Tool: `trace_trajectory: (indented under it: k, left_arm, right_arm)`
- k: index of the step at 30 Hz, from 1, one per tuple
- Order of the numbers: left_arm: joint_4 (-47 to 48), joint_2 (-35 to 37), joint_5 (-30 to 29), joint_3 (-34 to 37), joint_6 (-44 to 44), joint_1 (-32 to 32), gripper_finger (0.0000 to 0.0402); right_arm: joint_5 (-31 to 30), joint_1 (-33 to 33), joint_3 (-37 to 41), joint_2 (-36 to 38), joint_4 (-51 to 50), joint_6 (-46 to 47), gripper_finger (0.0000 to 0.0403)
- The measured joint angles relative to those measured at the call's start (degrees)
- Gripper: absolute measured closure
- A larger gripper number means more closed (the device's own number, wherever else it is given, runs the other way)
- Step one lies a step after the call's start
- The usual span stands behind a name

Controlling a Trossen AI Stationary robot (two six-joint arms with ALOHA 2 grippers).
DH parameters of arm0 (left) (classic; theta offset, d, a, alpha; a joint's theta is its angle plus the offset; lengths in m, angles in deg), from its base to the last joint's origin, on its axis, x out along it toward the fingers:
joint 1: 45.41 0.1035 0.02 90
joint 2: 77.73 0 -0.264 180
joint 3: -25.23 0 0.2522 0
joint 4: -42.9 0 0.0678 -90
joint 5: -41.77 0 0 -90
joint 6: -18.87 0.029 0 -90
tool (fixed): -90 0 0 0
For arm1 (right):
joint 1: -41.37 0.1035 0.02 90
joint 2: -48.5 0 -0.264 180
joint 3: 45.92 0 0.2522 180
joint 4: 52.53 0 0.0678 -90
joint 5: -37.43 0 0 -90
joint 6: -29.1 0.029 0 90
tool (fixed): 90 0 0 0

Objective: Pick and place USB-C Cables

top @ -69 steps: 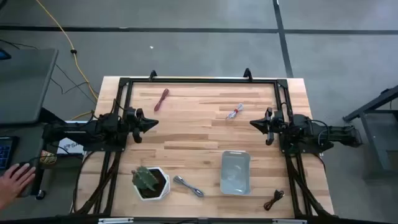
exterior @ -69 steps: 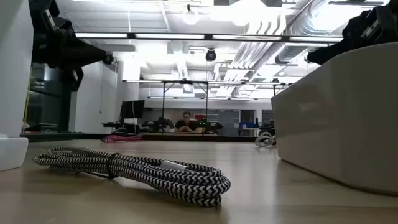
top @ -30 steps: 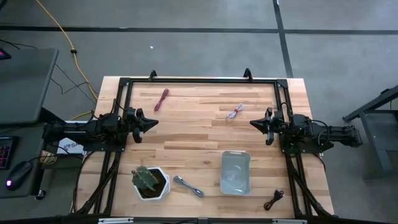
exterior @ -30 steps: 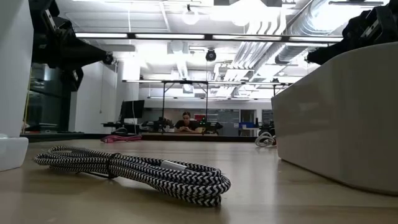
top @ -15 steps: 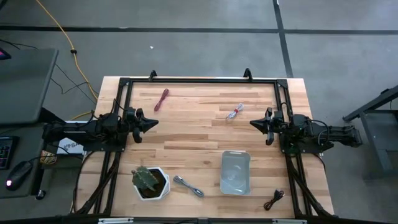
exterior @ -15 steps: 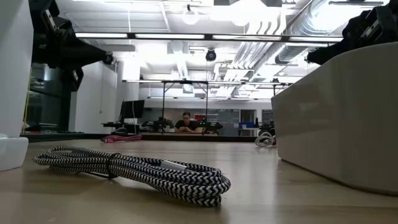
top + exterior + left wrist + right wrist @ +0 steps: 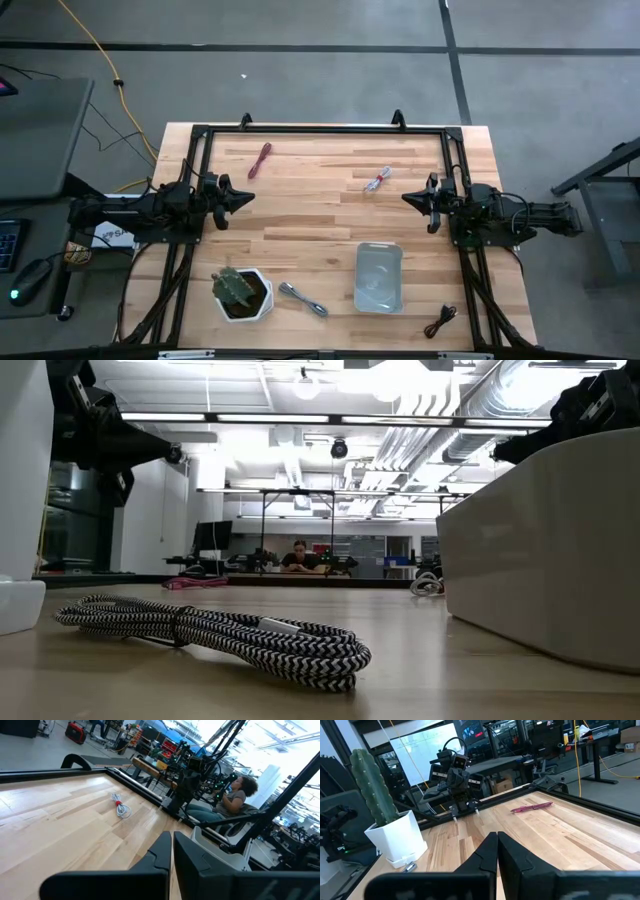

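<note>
Four small cable bundles lie flat on the wooden table. The maroon cable (image 7: 260, 160) (image 7: 532, 807) is near the far left, and the whitish-red cable (image 7: 377, 180) (image 7: 120, 808) lies on the far half, slightly right of centre. At the near edge, the silver-grey braided cable (image 7: 303, 299) (image 7: 220, 635) is in the middle and the black cable (image 7: 440, 322) at the right corner. My left gripper (image 7: 246, 197) (image 7: 170, 851) hovers shut over the table's left side. Facing it, my right gripper (image 7: 407, 198) (image 7: 497, 846) hovers shut over the right side. Neither touches anything.
A pale grey tray (image 7: 379, 277) (image 7: 545, 550) sits near the right front. A white pot with a cactus (image 7: 241, 293) (image 7: 395, 835) stands at the left front. A black frame (image 7: 320, 128) runs along the table's edges. A person (image 7: 234, 796) sits beyond the table's right side.
</note>
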Motion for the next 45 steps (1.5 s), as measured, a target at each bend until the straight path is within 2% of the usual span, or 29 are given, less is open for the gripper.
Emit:
trace_trajectory:
  k: [35, 38, 41, 45]
  left_arm:
    - [0.0, 0.0, 0.0, 0.0, 0.0, 0.0, 0.0401]
    - [0.0, 0.0, 0.0, 0.0, 0.0, 0.0, 0.0401]
    - [0.0, 0.0, 0.0, 0.0, -0.1, 0.0, 0.0401]
    - [0.0, 0.0, 0.0, 0.0, 0.0, 0.0, 0.0401]
  right_arm:
    - [0.0, 0.0, 0.0, 0.0, 0.0, 0.2, 0.0402]
    - [-0.4, 0.0, 0.0, -0.1, 2.6, 5.5, 0.0402]
    - [-3.1, 0.0, 0.0, 0.0, 9.6, 17.8, 0.0402]
    - [-13.2, 0.0, 0.0, -0.4, 18.2, 30.2, 0.0402]
